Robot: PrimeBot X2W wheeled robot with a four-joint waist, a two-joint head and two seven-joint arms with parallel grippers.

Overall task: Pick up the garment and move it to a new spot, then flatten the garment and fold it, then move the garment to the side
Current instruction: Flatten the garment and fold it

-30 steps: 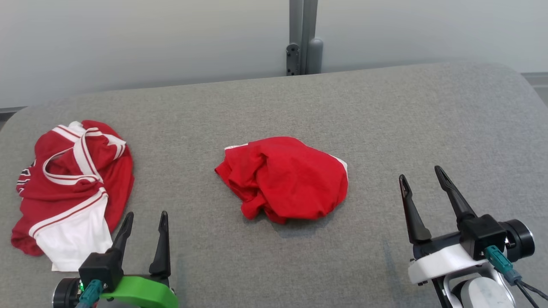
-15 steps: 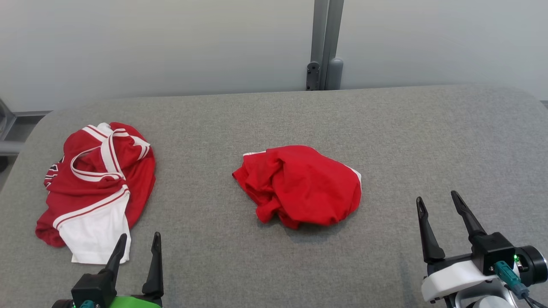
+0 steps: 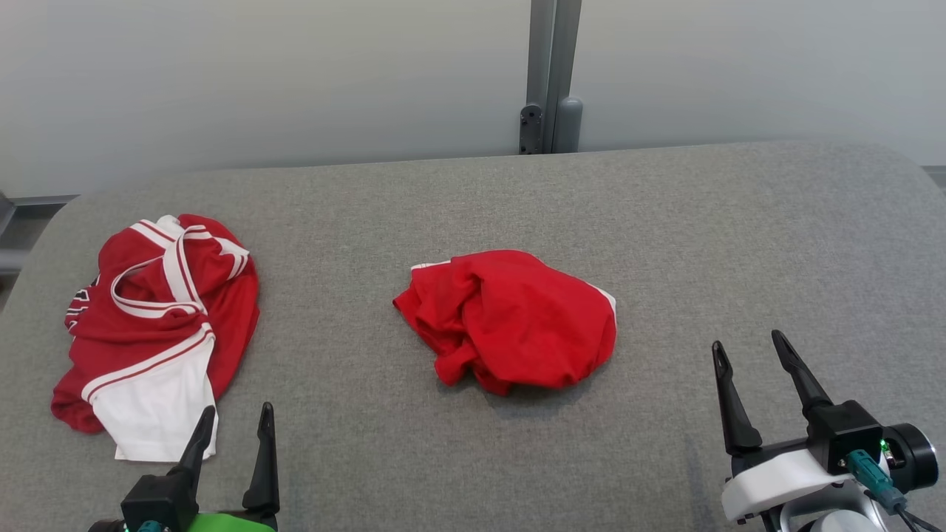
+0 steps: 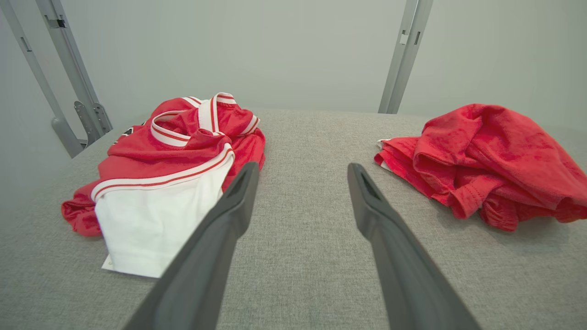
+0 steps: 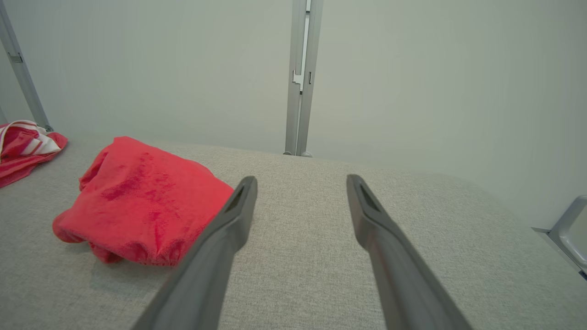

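Item: red garment [image 3: 510, 321], crumpled, centre of your bench [image 3: 665, 214] | your left jaws: wide, empty, near striped jersey [image 3: 155, 325] | your right jaws: wide, empty, well apart from that garment

Garment [image 3: 510, 318] centred on table [image 3: 665, 222], jersey [image 3: 155, 325] left

Soft, even light falls from above on the grey table [image 3: 473, 192], leaving only a faint shadow under the crumpled red garment [image 3: 510, 318]; in the wrist views, wide lenses tilt the wall posts [image 4: 403, 55] near the edges.
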